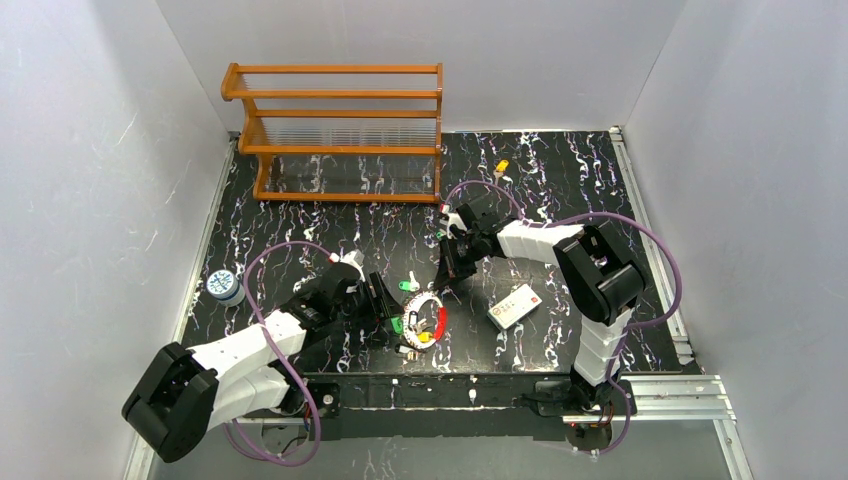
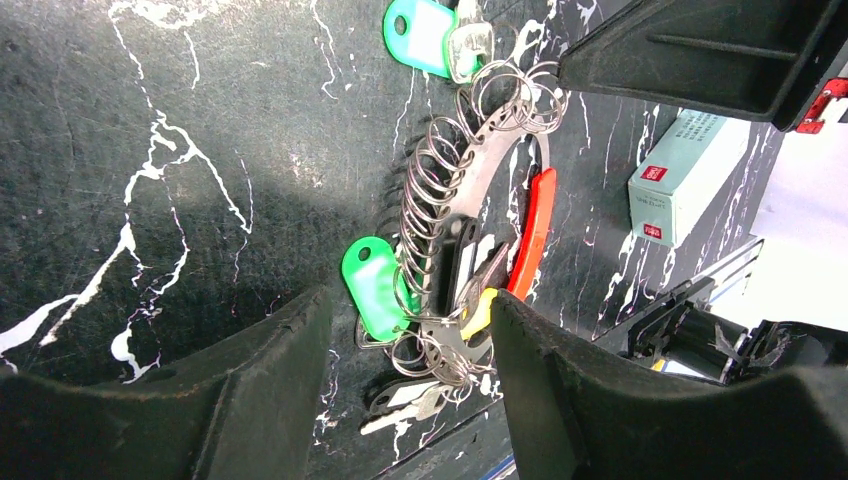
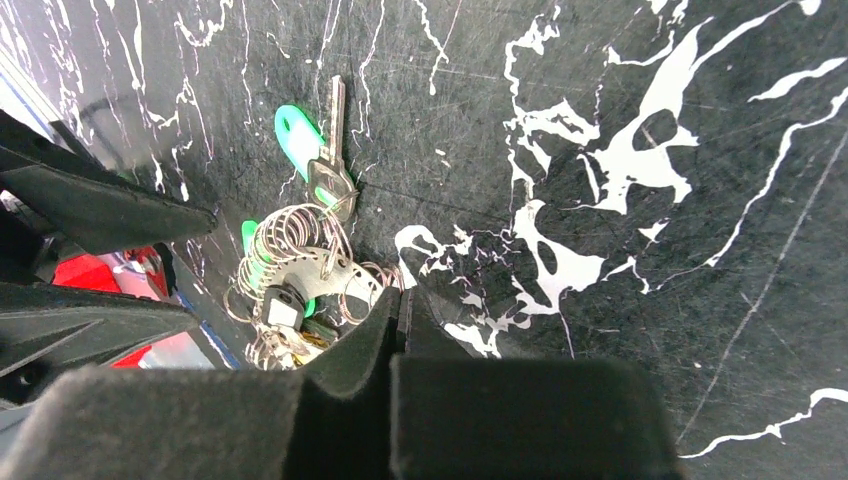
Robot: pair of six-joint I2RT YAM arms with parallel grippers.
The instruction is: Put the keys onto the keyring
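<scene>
- Black marbled table (image 1: 300, 230), and everything that matters sits near-centre on it. My read is that the step in hand is pinning the keyring (image 1: 425, 318) so a loose key can be threaded on. To do that well, I'd get the loop properly steady before anything goes after a key, because that thin plate will skate on a slick top.
- Left gripper (image 2: 410, 305): jaws about halfway apart, one finger (image 2: 270, 390) on each side of the loop's near end. It's straddling, not squeezing. I can't tell if either pad is actually touching metal.
- Right gripper (image 3: 400, 305): pinched completely shut, tips down at the far right edge of the loop, right beside the little split rings. Whether it's nipped a sliver of the plate or just closed on air I can't tell (the fingers hide the contact spot). I'd check that bite first, since a slipped pinch means starting the hold over.
- The keyring is an oval plate strung with small rings, with a red section (image 2: 535, 230) along its right side and a green tag and a yellow one already hanging on it.
- Green key (image 1: 408, 284): loose, lying flat just beyond the loop's far end and nearly touching it. It's the obvious next pick. It's tiny, so go for the plastic head.
- Yellow key (image 1: 501, 167): way off at the far side, well apart from everything.
</scene>
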